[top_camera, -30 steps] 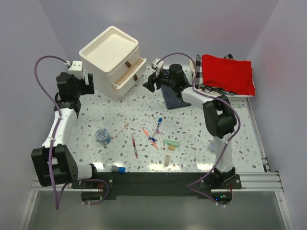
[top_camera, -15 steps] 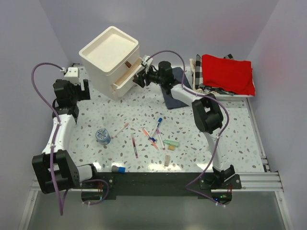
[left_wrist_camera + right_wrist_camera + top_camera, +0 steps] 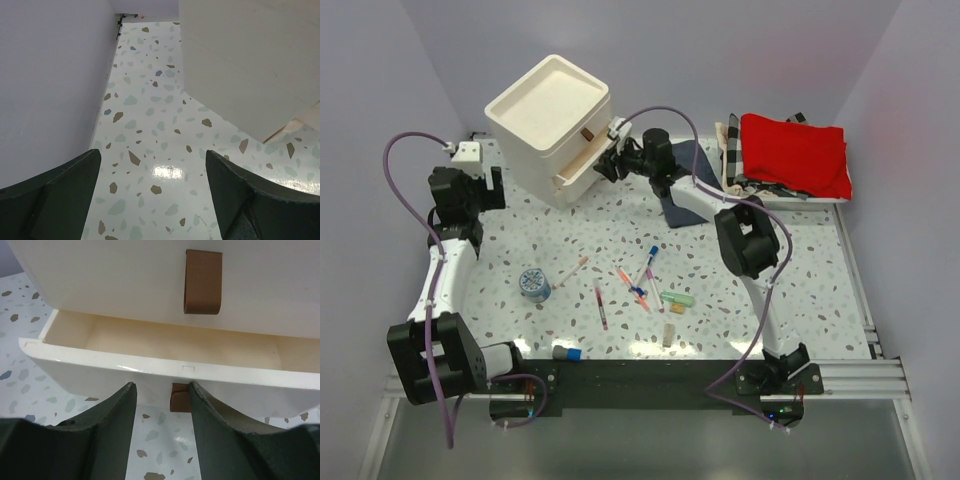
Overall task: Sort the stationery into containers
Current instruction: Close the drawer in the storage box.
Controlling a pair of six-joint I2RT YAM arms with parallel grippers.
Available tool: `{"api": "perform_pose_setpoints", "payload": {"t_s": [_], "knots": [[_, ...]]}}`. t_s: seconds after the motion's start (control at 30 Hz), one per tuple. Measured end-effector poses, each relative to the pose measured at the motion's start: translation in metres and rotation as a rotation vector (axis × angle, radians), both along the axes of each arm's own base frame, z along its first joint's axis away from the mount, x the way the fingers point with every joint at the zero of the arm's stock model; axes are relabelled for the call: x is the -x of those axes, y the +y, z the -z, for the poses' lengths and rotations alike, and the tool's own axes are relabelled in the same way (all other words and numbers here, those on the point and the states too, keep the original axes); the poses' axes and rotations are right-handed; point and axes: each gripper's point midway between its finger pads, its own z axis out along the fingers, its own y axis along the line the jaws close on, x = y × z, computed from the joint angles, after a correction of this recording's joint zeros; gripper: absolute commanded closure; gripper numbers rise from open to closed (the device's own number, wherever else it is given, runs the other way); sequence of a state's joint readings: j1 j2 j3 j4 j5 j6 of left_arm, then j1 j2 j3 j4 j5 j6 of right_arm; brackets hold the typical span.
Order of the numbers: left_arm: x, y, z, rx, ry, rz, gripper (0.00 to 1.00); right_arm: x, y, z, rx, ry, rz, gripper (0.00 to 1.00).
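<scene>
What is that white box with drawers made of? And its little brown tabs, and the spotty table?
The drawer box looks like smooth cream plastic: the open drawer's edge is thin and shiny. The brown tabs look like leather or an imitation, matte folded loops. The table has a glossy speckled top like terrazzo, perhaps only printed.

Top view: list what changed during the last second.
The right pincer moved a little closer to the drawer unit, its jaws now either side of the open drawer's pull tab, not gripping. The unit stayed in place and still looks tilted. The left pincer drew back slightly, open. The pens and red cloth stayed put.
</scene>
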State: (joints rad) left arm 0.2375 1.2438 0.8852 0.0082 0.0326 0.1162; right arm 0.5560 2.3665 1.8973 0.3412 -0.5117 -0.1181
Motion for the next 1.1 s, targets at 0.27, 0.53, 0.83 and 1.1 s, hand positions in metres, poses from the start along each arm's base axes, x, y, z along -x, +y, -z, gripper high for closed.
{"api": "perform_pose_setpoints", "payload": {"t_s": [0.27, 0.53, 0.83, 1.1], "knots": [[-0.002, 0.002, 0.004, 0.002, 0.007, -0.005, 0.10, -0.005, -0.003, 0.009, 0.025, 0.013, 0.033, 0.61], [-0.004, 0.003, 0.011, 0.006, 0.023, -0.004, 0.10, -0.016, 0.006, 0.021, 0.033, 0.019, 0.046, 0.61], [-0.005, 0.003, 0.014, 0.008, 0.030, -0.004, 0.10, -0.029, 0.033, 0.019, -0.014, 0.001, 0.069, 0.55], [-0.004, 0.003, 0.021, 0.012, 0.045, -0.004, 0.09, -0.025, 0.035, 0.028, -0.024, 0.044, 0.110, 0.42]]}}
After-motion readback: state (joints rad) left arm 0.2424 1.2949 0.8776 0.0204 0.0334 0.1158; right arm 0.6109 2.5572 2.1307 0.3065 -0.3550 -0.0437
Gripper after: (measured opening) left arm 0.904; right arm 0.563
